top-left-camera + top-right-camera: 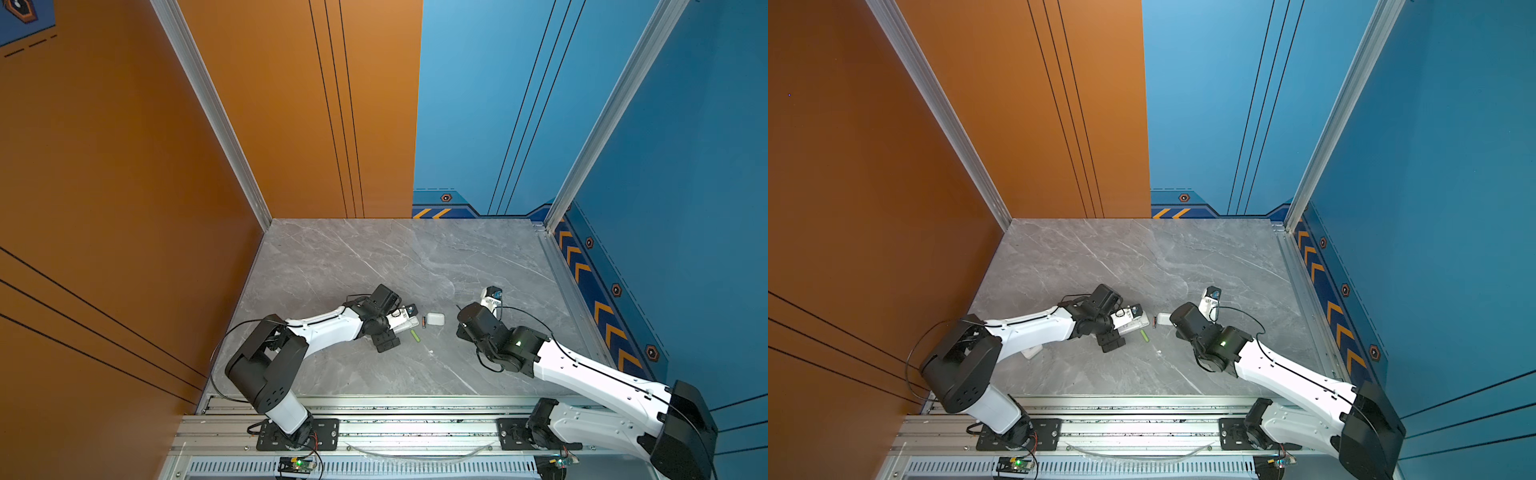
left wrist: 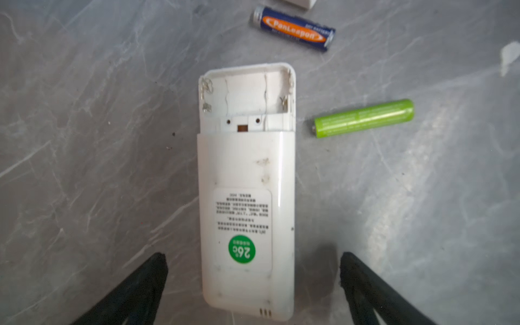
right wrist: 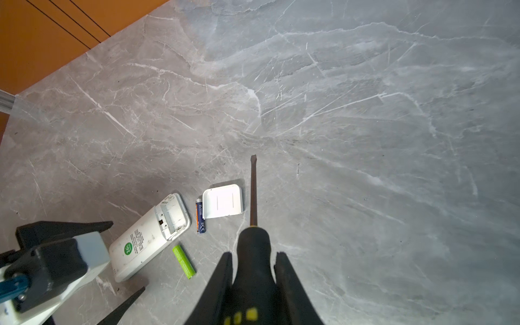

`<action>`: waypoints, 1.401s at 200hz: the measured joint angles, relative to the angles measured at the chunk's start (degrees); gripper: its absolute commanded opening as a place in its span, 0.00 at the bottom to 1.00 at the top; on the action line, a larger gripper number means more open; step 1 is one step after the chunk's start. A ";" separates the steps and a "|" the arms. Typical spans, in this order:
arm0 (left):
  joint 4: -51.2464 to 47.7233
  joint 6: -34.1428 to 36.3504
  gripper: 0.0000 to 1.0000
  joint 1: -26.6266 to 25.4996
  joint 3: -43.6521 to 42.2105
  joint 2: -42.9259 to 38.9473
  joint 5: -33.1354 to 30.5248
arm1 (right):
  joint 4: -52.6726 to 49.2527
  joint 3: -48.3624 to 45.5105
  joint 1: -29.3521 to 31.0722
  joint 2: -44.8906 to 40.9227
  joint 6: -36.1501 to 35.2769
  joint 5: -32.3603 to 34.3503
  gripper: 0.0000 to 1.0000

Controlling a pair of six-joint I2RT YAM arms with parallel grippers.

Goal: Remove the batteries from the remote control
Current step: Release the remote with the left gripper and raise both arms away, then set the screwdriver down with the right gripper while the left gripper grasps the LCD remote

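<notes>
Its compartment empty, the remote control lies well back from the tabletop's front edge, green battery and blue-and-orange battery just beside it. The left gripper is spread wide and the right gripper clamps the screwdriver. Unloading looks done, so the arms need only withdraw

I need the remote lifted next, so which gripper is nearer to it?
Left. The left gripper stands open astride the remote, not touching it. The right gripper, shut on the screwdriver, stands apart, past the green battery.
</notes>
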 measured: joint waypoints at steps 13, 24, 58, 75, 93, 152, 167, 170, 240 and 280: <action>-1.88 -1.44 0.98 0.81 0.15 -1.84 0.35 | 0.24 -0.26 -0.26 -0.76 -0.24 -0.44 0.00; -3.54 -3.34 0.98 1.73 0.55 -4.17 0.39 | 0.55 -0.61 -0.44 -1.55 -0.70 -1.16 0.00; -10.32 -16.33 0.98 5.38 5.95 -13.94 0.02 | 3.04 -2.47 -0.48 -5.66 -3.54 -4.52 0.00; -14.53 -25.99 0.98 7.87 10.78 -18.18 0.17 | 3.85 -2.71 -0.48 -8.24 -5.33 -6.64 0.00; -19.10 -37.35 0.98 12.72 13.14 -23.30 1.18 | 4.09 -2.71 -0.55 -10.40 -6.93 -9.20 0.00; -39.23 -58.90 0.98 37.70 7.30 -35.23 4.72 | 2.32 -0.96 -0.90 -10.56 -11.93 -15.56 0.00; -42.62 -60.19 0.98 41.18 5.68 -34.56 5.22 | 2.29 -0.96 -1.86 -9.81 -13.00 -15.78 0.00; -43.10 -60.33 0.98 41.68 5.44 -34.36 5.33 | 2.38 -1.11 -2.05 -9.66 -13.25 -15.76 0.00; -43.67 -63.32 0.98 51.08 0.15 -31.34 5.77 | 14.62 -14.62 -4.17 -11.65 -14.21 -7.06 0.04; -35.52 -65.51 0.98 57.59 -5.73 -27.15 9.77 | 25.90 -22.10 -12.41 -6.43 -14.21 -5.09 0.17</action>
